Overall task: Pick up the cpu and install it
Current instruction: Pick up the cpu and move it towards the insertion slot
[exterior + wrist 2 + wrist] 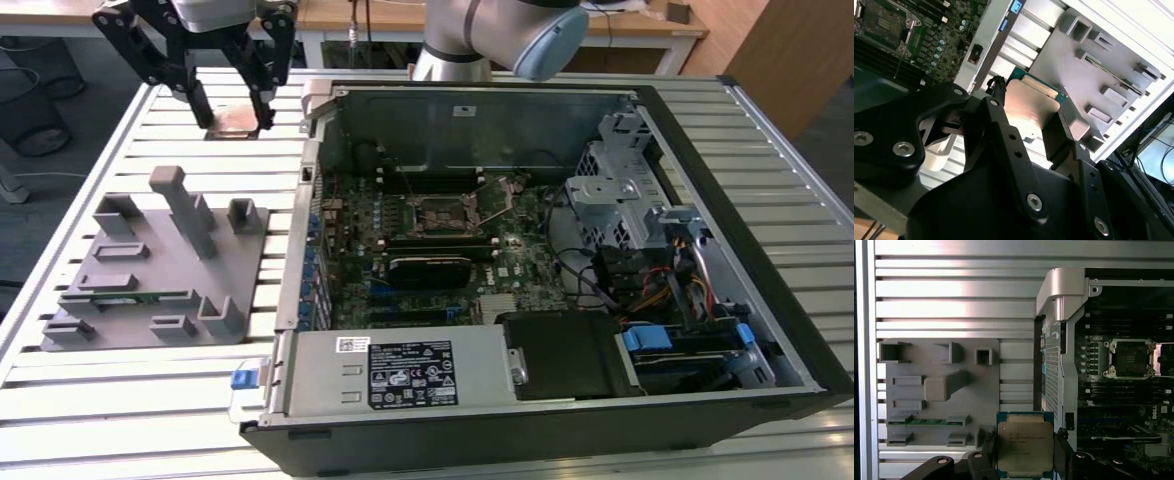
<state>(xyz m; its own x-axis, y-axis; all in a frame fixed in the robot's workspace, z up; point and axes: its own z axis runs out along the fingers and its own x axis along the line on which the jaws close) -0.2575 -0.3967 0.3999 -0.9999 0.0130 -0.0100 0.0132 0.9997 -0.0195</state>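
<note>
An open computer case (pixel 481 125) is shown across the centre and right of the exterior view, and a grey parts tray (pixel 147 290) is laid at left. At upper left, the cpu (pixel 1025 447) is pinched by opposite edges between the fingers (pixel 1063 459) of the gripper (pixel 236 118), well apart from the socket (pixel 447 212). The chip is judged light, stiff and fragile, and best held by its edges.

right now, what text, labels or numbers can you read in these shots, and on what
Nothing can be quoted.
cpu, held in the gripper: printed lines on its metal top, too small to read.
White label on the power supply: print and symbols, too small to read.
Small white sticker on the computer case's rear wall: too small to read.
</note>
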